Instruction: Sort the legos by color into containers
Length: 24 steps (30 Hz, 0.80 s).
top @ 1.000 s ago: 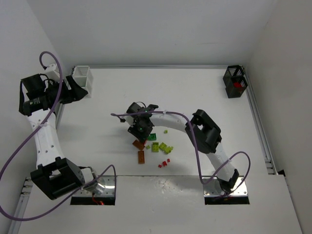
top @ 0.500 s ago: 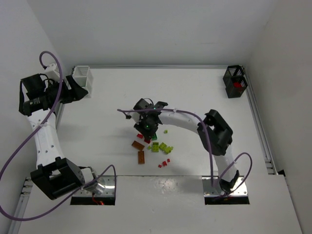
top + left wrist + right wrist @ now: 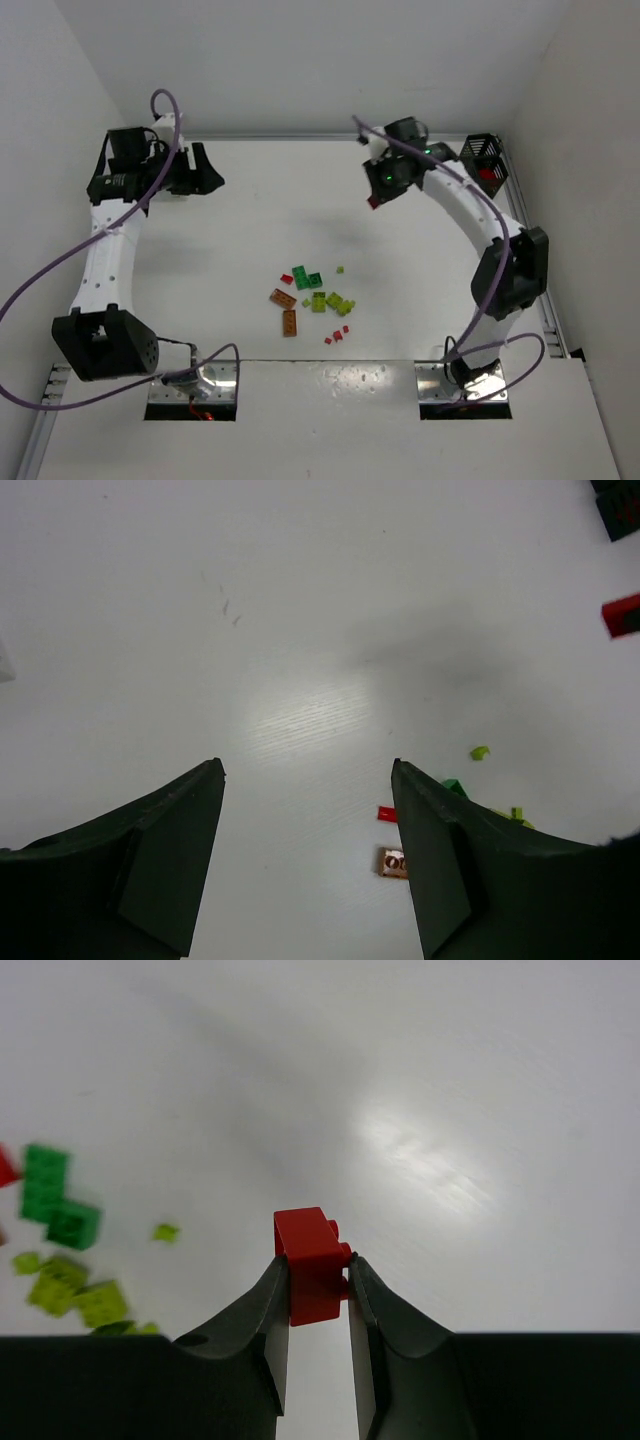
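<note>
The right tool pinches a red brick between narrow-set fingers, its studs facing sideways; it hangs above the tabletop right of the middle, towards the back, still well short of the black bin; that bin is slatted and open-topped, with something red inside; the left tool gapes wide and empty over bare tabletop at the far left; the loose legos lie in the middle towards the front: dark green, lime, two orange plates, small red bits, one lime piece slightly apart.
</note>
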Tool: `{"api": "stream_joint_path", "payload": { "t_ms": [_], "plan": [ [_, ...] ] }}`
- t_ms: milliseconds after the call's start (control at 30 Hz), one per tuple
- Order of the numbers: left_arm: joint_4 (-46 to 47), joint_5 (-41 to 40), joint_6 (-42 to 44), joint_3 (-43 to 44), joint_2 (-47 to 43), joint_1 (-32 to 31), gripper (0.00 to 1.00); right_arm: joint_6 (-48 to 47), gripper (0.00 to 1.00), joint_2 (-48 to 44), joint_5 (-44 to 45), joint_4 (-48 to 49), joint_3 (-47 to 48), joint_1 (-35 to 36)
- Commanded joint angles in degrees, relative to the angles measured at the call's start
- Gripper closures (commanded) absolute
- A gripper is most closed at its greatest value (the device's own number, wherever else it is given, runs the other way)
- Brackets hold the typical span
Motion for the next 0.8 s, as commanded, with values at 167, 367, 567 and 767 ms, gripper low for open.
{"api": "stream_joint_path", "payload": {
  "t_ms": [167, 367, 567, 767],
  "plan": [
    [1.28, -7.48, 1.04, 5.72, 5.55, -7.45, 0.27, -7.45, 1.00, 4.17, 2.75, -3.60, 10.35, -25.51],
    [4.79, -7.49, 0.34, 5.20, 8.27, -10.09, 0.25, -9.04, 1.00, 12.86, 3.89, -6.41, 23.70, -34.59],
    [4.80, -8.01, 0.87, 4.67, 9.33, -10.70, 0.25, -9.05, 1.00, 21.04, 9.07, -5.46, 33.30, -37.06],
    [4.80, -8.01, 0.87, 4.67, 9.33, -10.70, 0.25, -9.05, 1.00, 23.16, 11.89, -2.64, 33.30, -37.59]
  ]
}}
